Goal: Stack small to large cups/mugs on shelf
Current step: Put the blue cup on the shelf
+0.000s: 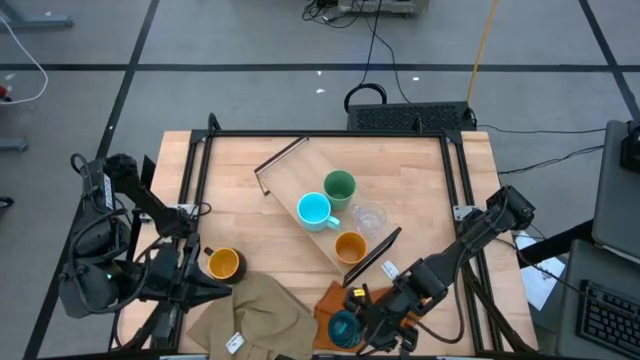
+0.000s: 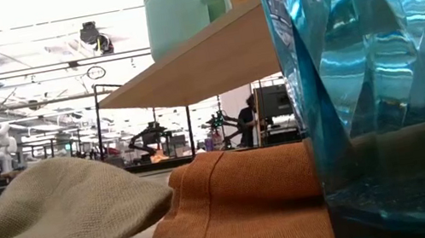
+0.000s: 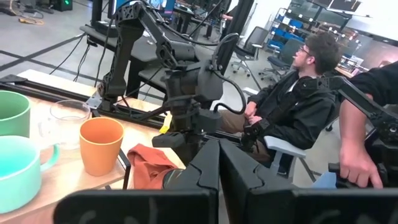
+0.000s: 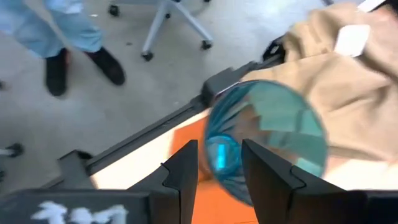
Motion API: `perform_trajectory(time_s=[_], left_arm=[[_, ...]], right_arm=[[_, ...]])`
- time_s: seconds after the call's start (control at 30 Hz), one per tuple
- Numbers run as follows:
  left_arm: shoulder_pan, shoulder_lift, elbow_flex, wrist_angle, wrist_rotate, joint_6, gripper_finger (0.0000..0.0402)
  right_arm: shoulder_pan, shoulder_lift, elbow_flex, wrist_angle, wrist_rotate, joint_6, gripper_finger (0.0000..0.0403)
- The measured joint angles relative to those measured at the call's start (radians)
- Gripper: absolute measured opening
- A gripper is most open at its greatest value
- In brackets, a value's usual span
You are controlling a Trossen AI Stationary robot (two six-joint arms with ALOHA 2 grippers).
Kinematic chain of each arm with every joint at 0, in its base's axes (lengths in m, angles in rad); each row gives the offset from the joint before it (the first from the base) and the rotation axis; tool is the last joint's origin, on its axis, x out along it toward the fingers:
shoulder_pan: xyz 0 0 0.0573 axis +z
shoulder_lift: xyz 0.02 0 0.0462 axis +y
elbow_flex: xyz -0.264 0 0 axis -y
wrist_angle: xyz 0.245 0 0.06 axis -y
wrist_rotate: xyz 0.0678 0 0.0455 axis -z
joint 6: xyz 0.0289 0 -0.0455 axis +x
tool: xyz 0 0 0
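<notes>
your right pincer point(image 4: 214, 163) straddled the ribbed teal glass cup's point(image 4: 267, 134) rim.
whether it pinched, you couldn't tell; left pincer point(image 3: 217, 163) sat pressed together by the bench point(image 1: 240, 190) edge.

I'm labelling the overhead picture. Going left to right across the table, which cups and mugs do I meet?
Dark mug with yellow inside → light-blue mug → green cup. Orange cup and teal cup share nearly one column, so their order is unclear; the clear tumbler is farthest right.
</notes>
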Motion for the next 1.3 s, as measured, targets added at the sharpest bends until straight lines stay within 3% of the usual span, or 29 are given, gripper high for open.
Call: perform_trajectory(time_s=[1.1, 1.3], left_arm=[[0.0, 0.0, 0.0, -0.001, -0.019, -0.005, 0.001], [0.0, 0.0, 0.0, 0.0, -0.019, -0.006, 0.001]], right_arm=[[0.0, 0.07, -0.002, 0.013, -0.003, 0.009, 0.0116], [-0.001, 0.083, 0.0, 0.014, -0.003, 0.021, 0.006]])
